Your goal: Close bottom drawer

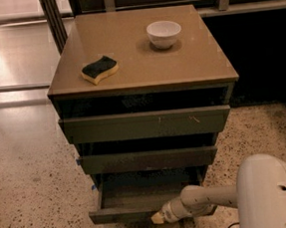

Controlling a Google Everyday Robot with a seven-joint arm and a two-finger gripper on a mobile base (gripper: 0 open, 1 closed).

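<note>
**Bottom drawer (140, 200):** found open. It is the lowest and narrowest of 3 drawers under the front edge of the tabletop (144, 66), and it is drawn out past the 2 fronts above it. Its shallow tray is exposed and appears empty.

**Gripper (159, 216):** positioned low, at the drawer's front panel and right of that panel's centre. It is carried by the single arm, which enters from the lower right. Contact with the panel appears likely but is not confirmed. The state of the jaws cannot be told.

**Governing relation:** the drawer lies directly behind the gripper, toward the tabletop's back edge. The panel's long axis runs parallel to the front edge, so the push is judged to run square to it.

**Risk:** an off-centre push may skew the drawer on its runners.

**Status:** closure not yet done.
</note>
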